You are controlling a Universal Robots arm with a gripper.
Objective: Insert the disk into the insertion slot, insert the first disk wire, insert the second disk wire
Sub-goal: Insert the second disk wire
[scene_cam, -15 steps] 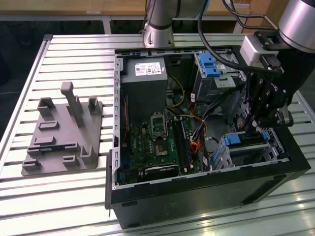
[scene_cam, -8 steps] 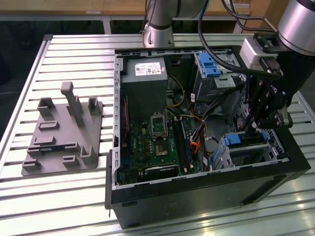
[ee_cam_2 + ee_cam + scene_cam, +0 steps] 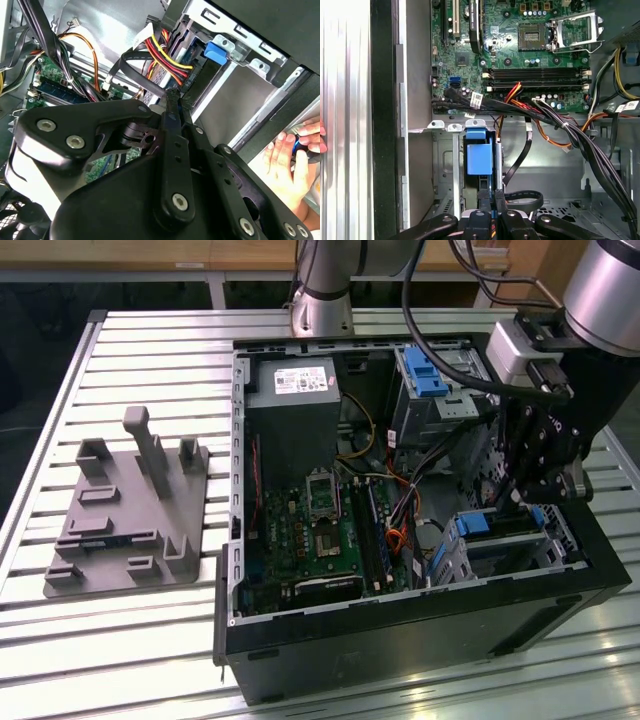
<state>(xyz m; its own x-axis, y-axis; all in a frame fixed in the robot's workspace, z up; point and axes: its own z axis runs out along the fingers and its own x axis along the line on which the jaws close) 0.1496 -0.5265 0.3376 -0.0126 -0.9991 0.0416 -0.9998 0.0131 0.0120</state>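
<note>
The disk sits in the insertion slot [image 3: 445,165], the grey metal cage at the case's near corner on the exterior view's right [image 3: 515,558]. The disk's blue frame shows at the bay's mouth [image 3: 480,157] [image 3: 472,525] [image 3: 216,52]. My gripper [image 3: 491,199] [image 3: 172,95] [image 3: 518,502] hangs right at that end of the disk, its two fingers nearly closed. A flat black disk wire [image 3: 142,80] runs into the fingertips, and a black loop [image 3: 525,199] lies beside them. A red, yellow and black wire bundle [image 3: 167,55] is plugged in by the disk.
The open computer case [image 3: 400,625] holds a motherboard [image 3: 310,540], a power supply [image 3: 290,410] and a taller cage with a blue latch [image 3: 425,370]. A grey fixture [image 3: 130,510] stands on the slatted table. A person's hand [image 3: 290,160] rests outside the case wall.
</note>
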